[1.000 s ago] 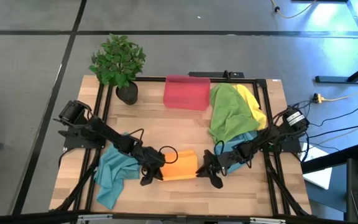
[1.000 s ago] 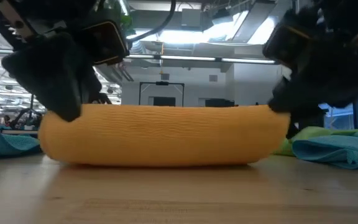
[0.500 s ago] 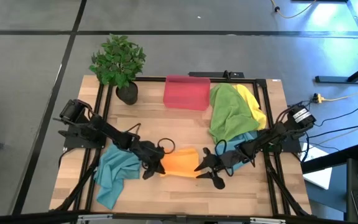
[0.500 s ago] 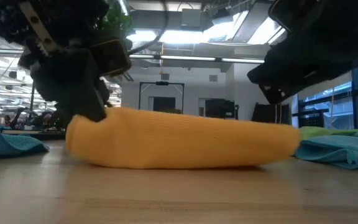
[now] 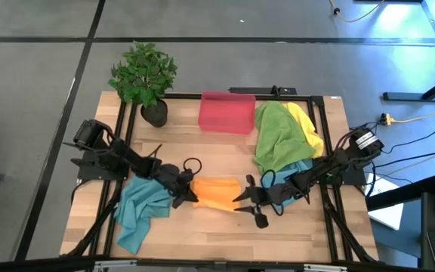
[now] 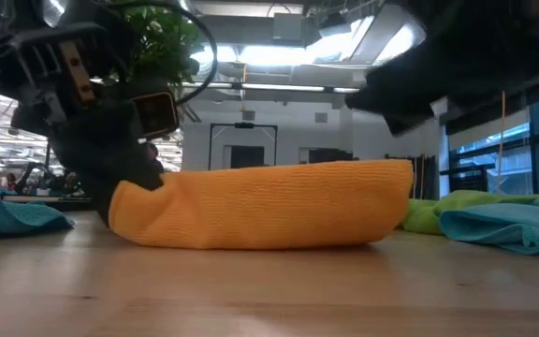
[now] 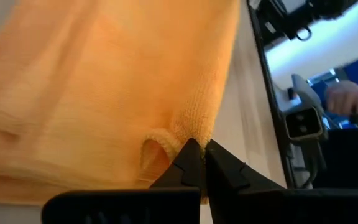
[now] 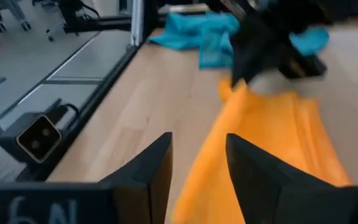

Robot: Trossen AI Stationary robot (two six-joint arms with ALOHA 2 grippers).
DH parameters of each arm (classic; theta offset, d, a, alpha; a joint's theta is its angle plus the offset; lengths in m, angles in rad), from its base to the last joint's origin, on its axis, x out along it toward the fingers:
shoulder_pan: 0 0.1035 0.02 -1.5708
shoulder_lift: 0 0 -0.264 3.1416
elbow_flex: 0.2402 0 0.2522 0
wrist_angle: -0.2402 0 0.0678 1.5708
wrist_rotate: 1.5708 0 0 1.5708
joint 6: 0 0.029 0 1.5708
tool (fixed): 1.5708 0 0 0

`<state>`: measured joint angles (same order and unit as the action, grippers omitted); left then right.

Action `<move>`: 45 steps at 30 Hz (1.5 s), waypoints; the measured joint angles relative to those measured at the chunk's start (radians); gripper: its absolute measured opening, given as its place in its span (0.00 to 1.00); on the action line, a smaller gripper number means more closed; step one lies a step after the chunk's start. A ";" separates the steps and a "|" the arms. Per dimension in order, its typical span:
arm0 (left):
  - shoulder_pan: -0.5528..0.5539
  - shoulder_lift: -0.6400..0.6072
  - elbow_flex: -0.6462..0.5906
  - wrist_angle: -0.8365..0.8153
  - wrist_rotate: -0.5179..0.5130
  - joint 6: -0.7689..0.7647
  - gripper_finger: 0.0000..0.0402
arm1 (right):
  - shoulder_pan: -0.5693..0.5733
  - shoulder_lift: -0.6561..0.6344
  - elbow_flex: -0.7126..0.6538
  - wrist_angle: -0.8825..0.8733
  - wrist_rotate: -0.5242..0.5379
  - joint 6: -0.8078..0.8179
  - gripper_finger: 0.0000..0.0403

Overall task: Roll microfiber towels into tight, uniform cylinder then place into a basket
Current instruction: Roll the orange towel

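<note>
A loosely rolled orange towel (image 5: 216,194) lies on the table's near middle, its underside on the wood (image 6: 260,211). My left gripper (image 5: 188,196) is shut at the roll's left end. At the roll's right end my right gripper (image 5: 246,204) stands open, its fingers raised above that end and touching nothing that I can see. The red-pink basket (image 5: 227,112) stands at the far edge with nothing showing in it. My left gripper pinches the towel's hemmed edge (image 7: 194,127) between its two shut fingers, at the roll's left end, beside a small loop of cloth (image 7: 155,149). The fingers come slanting down from the table's left. That end rests low on the table (image 6: 134,208); the cloth is slack.
A potted plant (image 5: 143,75) stands at the far left corner. Green and yellow towels (image 5: 282,136) lie heaped right of the basket, with a teal one (image 5: 291,175) below them. Another teal towel (image 5: 140,211) lies under my left arm. Black frame rails (image 5: 123,143) run along the table's sides.
My right gripper has opened, let go of the roll's right end and risen. My left gripper has sunk and gone toward the table's far side, rolling its wrist. The orange roll has been pushed shorter and has turned a little; its left end has slid right.
</note>
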<state>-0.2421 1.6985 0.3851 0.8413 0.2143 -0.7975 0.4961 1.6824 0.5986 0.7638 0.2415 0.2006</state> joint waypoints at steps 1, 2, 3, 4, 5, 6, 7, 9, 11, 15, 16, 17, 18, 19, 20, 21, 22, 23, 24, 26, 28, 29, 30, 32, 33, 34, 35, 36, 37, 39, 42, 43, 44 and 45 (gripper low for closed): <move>0.008 0.000 0.000 0.000 0.003 -0.006 0.00 | 0.003 0.005 0.018 -0.007 -0.009 -0.019 0.37; 0.015 0.000 0.000 0.000 0.009 -0.008 0.00 | 0.005 0.012 0.041 -0.031 -0.016 -0.034 0.37; 0.021 0.000 0.000 0.000 0.013 -0.008 0.00 | 0.007 0.023 0.070 -0.068 -0.020 -0.052 0.37; 0.026 0.000 0.000 0.000 0.013 -0.009 0.00 | 0.010 0.035 0.101 -0.113 -0.023 -0.066 0.37; 0.029 0.000 0.000 0.000 0.013 -0.009 0.00 | 0.014 0.047 0.134 -0.163 -0.023 -0.078 0.37; 0.032 0.000 0.000 -0.001 0.013 -0.009 0.00 | 0.015 0.064 0.169 -0.213 -0.023 -0.086 0.37; 0.034 0.000 0.000 -0.003 0.014 -0.009 0.00 | 0.016 0.082 0.205 -0.255 -0.023 -0.093 0.37; 0.035 0.000 0.000 -0.007 0.014 -0.013 0.00 | 0.016 0.116 0.268 -0.340 -0.022 -0.093 0.37; 0.034 0.000 0.000 -0.017 0.015 -0.013 0.00 | 0.016 0.146 0.322 -0.405 0.009 -0.078 0.37; 0.024 -0.002 0.003 -0.036 0.010 -0.014 0.00 | 0.011 0.178 0.378 -0.496 0.099 -0.074 0.32; 0.023 -0.002 0.003 -0.037 0.009 -0.014 0.00 | 0.008 0.180 0.381 -0.512 0.119 -0.072 0.29; 0.023 -0.002 0.003 -0.037 0.009 -0.014 0.00 | 0.004 0.180 0.381 -0.525 0.136 -0.066 0.27; 0.023 -0.002 0.003 -0.038 0.009 -0.015 0.00 | -0.002 0.180 0.381 -0.536 0.152 -0.053 0.24; 0.023 -0.002 0.003 -0.038 0.010 -0.016 0.00 | -0.009 0.180 0.380 -0.549 0.160 -0.047 0.22; 0.023 -0.002 0.003 -0.039 0.009 -0.014 0.00 | -0.015 0.180 0.379 -0.564 0.165 -0.044 0.19; 0.023 -0.002 0.003 -0.041 0.009 -0.011 0.00 | -0.021 0.180 0.378 -0.577 0.166 -0.040 0.17; 0.023 -0.002 0.003 -0.044 0.009 -0.008 0.00 | -0.026 0.180 0.378 -0.584 0.167 -0.031 0.15; 0.024 -0.002 0.003 -0.047 0.009 -0.006 0.00 | -0.030 0.180 0.378 -0.591 0.169 -0.023 0.12; 0.024 -0.002 0.003 -0.049 0.009 -0.005 0.00 | -0.033 0.180 0.378 -0.597 0.169 -0.021 0.10; 0.024 -0.002 0.003 -0.051 0.009 -0.005 0.00 | -0.037 0.180 0.378 -0.614 0.170 -0.022 0.07; 0.024 -0.002 0.003 -0.053 0.009 -0.005 0.00 | -0.040 0.176 0.378 -0.613 0.178 -0.023 0.04; 0.024 -0.002 0.003 -0.054 0.009 -0.005 0.00 | -0.040 0.169 0.382 -0.613 0.181 -0.023 0.03; 0.024 -0.002 0.003 -0.057 0.009 -0.005 0.00 | -0.038 0.158 0.395 -0.603 0.181 -0.028 0.02; 0.024 -0.002 0.003 -0.059 0.009 -0.004 0.00 | -0.018 0.130 0.433 -0.569 0.179 -0.062 0.01; 0.024 -0.002 0.003 -0.060 0.008 -0.004 0.00 | -0.007 0.125 0.461 -0.562 0.169 -0.080 0.01; 0.024 -0.002 0.003 -0.061 0.008 -0.004 0.00 | 0.004 0.124 0.482 -0.565 0.148 -0.098 0.01; 0.024 -0.002 0.003 -0.060 0.008 -0.003 0.00 | 0.012 0.127 0.495 -0.586 0.125 -0.101 0.01; 0.024 -0.001 0.002 -0.060 0.008 -0.001 0.00 | 0.018 0.140 0.507 -0.614 0.107 -0.100 0.01; 0.024 -0.001 0.002 -0.061 0.007 0.001 0.00 | 0.020 0.154 0.516 -0.639 0.095 -0.096 0.01; 0.023 0.000 0.005 -0.064 0.004 0.014 0.00 | 0.017 0.175 0.517 -0.691 0.097 -0.074 0.01; 0.012 0.000 0.008 -0.064 -0.019 0.023 0.00 | 0.005 0.210 0.517 -0.702 0.099 -0.036 0.01; 0.011 0.000 0.009 -0.065 -0.021 0.024 0.00 | 0.002 0.219 0.514 -0.715 0.098 -0.023 0.01; 0.011 0.000 0.010 -0.065 -0.021 0.023 0.00 | -0.002 0.228 0.511 -0.731 0.098 -0.019 0.01; 0.011 0.000 0.010 -0.065 -0.021 0.023 0.00 | -0.005 0.235 0.511 -0.732 0.099 -0.014 0.01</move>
<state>-0.2306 1.6989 0.3946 0.7767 0.1930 -0.7742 0.4907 1.9175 1.1099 0.0315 0.3404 0.1867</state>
